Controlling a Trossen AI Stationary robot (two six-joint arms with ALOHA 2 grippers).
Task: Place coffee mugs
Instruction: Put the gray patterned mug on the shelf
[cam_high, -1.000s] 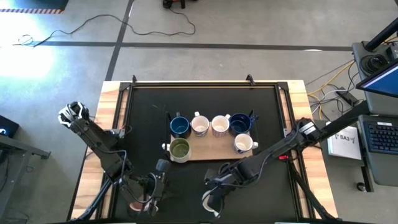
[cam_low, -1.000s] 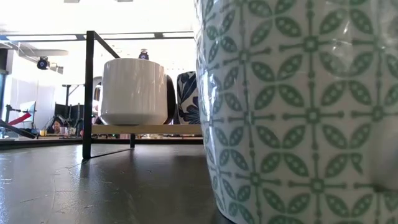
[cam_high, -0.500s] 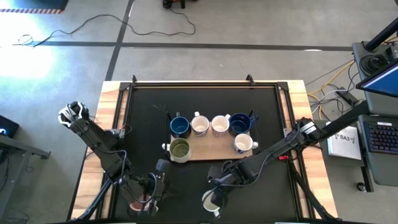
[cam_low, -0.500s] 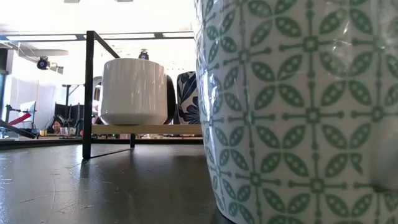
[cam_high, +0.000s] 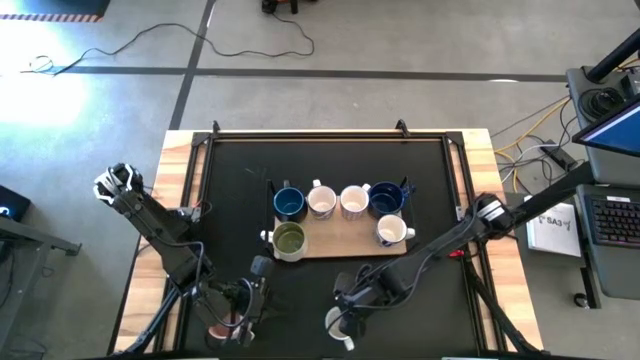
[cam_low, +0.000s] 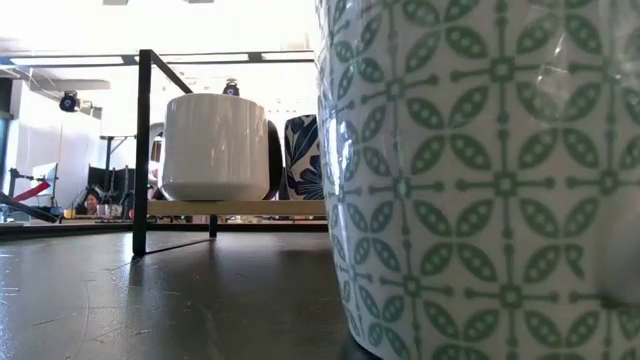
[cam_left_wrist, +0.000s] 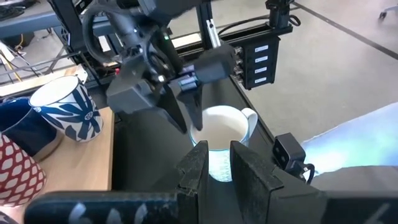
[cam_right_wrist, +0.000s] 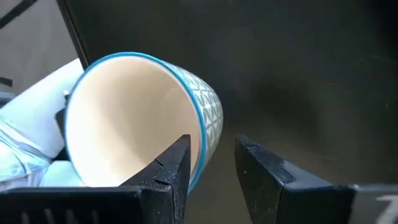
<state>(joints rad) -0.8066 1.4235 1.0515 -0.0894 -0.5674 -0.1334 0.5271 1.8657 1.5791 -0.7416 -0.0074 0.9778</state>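
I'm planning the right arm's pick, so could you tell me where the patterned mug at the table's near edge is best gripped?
Grip the patterned mug by its rim wall, coming from above. It stands upright off the board with its mouth open, and its handle points away from the right gripper. One finger could go inside, one outside; the fingers are apart and already straddle that wall.

The patterned mug near my right gripper is glazed ceramic, glossy enough to carry bright reflections over its green leaf print, with a smooth cream inside and a thin blue rim. The white mug farther off has a smoother, softer sheen and stands on a light wooden board with visible grain. My fingers look like matt dark plastic, and the black mat is matt and faintly scuffed, lying on a pale wood table.
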